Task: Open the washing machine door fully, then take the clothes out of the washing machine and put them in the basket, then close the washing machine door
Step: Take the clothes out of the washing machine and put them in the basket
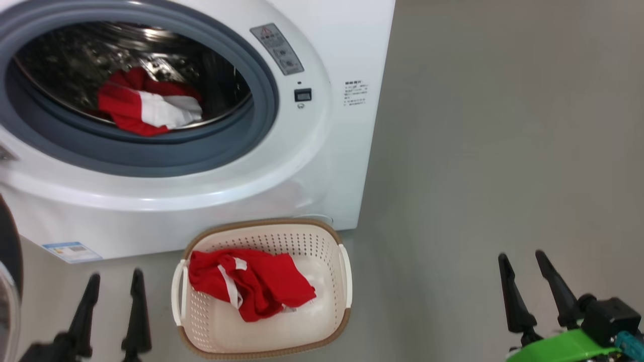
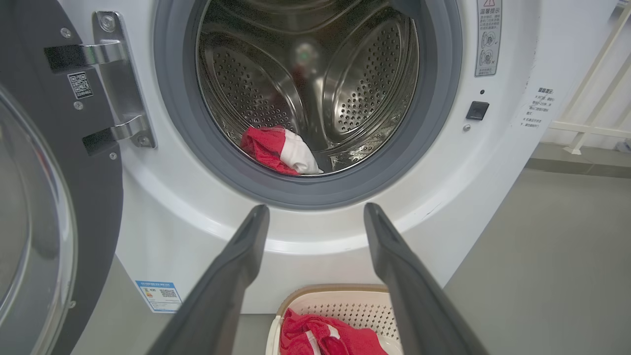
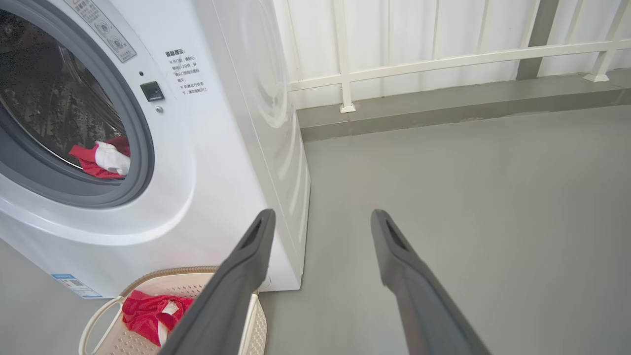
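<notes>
The white washing machine [image 1: 322, 151] stands with its door [image 2: 34, 212] swung wide open to the left, black rim and glass showing. Red and white clothes [image 1: 146, 108] lie at the drum's front lip, also seen as clothes [image 2: 278, 155] and clothes [image 3: 101, 160]. More red clothes [image 1: 249, 281] lie in the cream basket [image 1: 329, 236] on the floor before the machine. My left gripper [image 1: 115, 281] is open and empty, low and left of the basket. My right gripper [image 1: 523, 261] is open and empty, well to the basket's right. In the wrist views the left gripper [image 2: 315, 212] and right gripper [image 3: 320, 217] stand wide.
Bare grey floor [image 1: 503, 151] spreads to the right of the machine. A white railing [image 3: 443, 59] on a low kerb runs behind it. The door hinge [image 2: 113, 84] sits at the opening's left.
</notes>
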You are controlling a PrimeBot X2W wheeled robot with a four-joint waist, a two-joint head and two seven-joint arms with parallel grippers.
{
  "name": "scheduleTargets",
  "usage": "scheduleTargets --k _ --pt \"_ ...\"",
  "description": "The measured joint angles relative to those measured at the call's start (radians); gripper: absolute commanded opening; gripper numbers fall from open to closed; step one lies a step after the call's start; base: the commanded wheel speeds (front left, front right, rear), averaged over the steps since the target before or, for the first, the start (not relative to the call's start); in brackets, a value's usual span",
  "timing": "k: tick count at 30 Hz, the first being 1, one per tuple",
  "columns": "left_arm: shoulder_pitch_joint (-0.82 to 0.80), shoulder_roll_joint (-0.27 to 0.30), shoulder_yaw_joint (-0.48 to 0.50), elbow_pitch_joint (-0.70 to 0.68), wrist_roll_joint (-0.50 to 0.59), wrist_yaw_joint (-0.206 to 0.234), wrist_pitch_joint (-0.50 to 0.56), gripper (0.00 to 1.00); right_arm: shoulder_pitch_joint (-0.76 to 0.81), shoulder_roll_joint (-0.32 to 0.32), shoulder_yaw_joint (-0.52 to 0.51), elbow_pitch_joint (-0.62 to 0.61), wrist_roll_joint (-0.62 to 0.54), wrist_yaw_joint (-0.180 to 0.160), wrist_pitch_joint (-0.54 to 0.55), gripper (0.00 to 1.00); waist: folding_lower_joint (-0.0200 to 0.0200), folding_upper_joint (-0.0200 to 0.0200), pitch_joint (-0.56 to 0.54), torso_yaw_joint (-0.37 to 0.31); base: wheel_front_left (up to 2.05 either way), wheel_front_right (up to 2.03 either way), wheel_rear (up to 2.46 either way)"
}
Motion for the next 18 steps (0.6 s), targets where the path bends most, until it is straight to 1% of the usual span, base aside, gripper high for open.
scheduleTargets --k 7,14,18 --pt "-0.192 0.011 -0.013 0.098 0.036 0.0 0.0 1.0 -0.067 0.0 0.017 -0.009 0.027 0.0 0.0 1.0 -0.0001 0.0 0.072 -0.014 0.0 0.0 0.0" --pt "-0.461 0.052 0.004 0.277 0.082 0.0 0.0 1.0 -0.141 0.0 0.041 -0.015 0.062 0.0 0.0 1.0 0.0 0.0 0.167 -0.04 0.0 0.0 0.0" --pt "-0.607 0.087 0.018 0.374 0.106 0.001 0.0 1.0 -0.178 -0.001 0.049 -0.019 0.073 0.0 0.0 1.0 0.0 0.0 0.222 -0.063 0.0 0.0 0.0"
